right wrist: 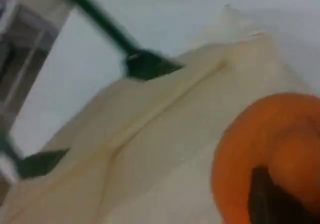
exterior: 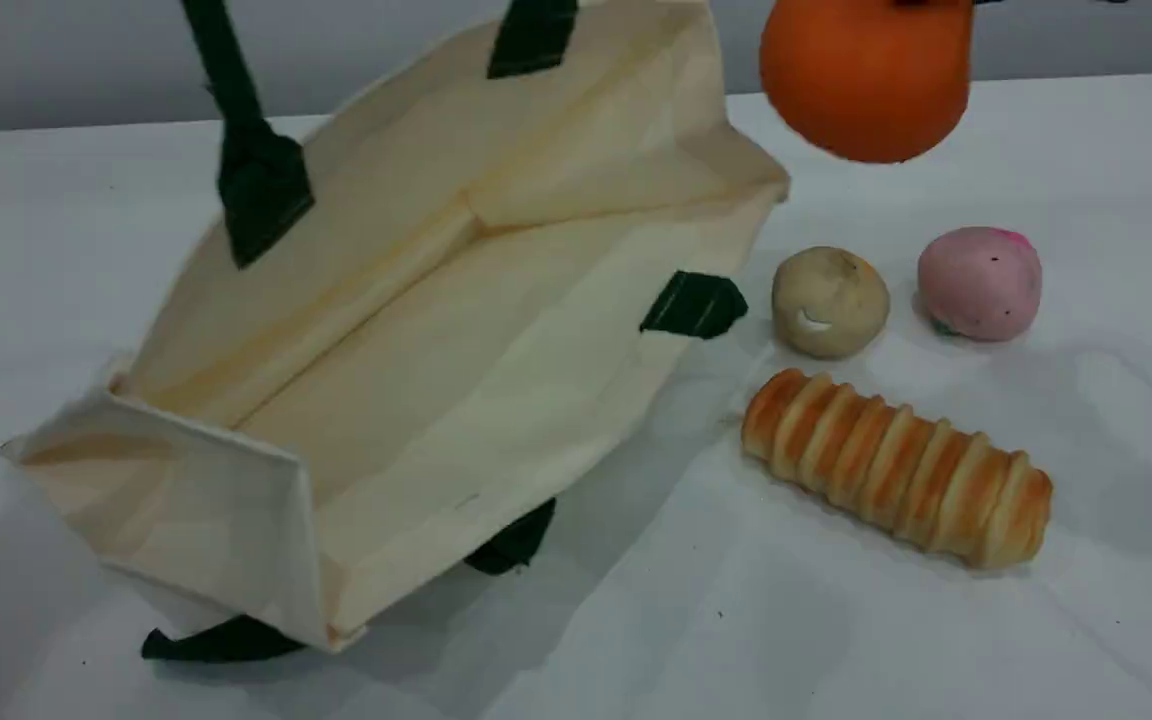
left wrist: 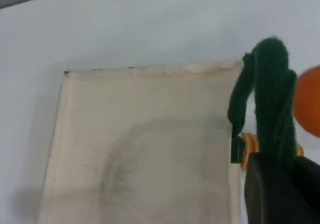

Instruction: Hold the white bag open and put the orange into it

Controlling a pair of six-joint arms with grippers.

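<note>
1. The left claw shows only as a dark fingertip at the bottom of its own wrist view, closed tight on the dark green rope handle, which rises straight up from it
2. Left of and below that claw lies the white bag, a cream canvas tote; in the scene view its mouth gapes wide, with one handle strap pulled taut up and out of view
3. The right claw is a dark fingertip pressed into the orange; the claw is closed on this toy fruit and carries it clear of the tabletop
4. The orange hangs just beside the bag's upper right corner, not inside the bag
5. Below the right claw sit a round beige ball and a pink peach toy, close together but apart
6. Farther down lies a striped bread loaf, well apart from the held orange
</note>
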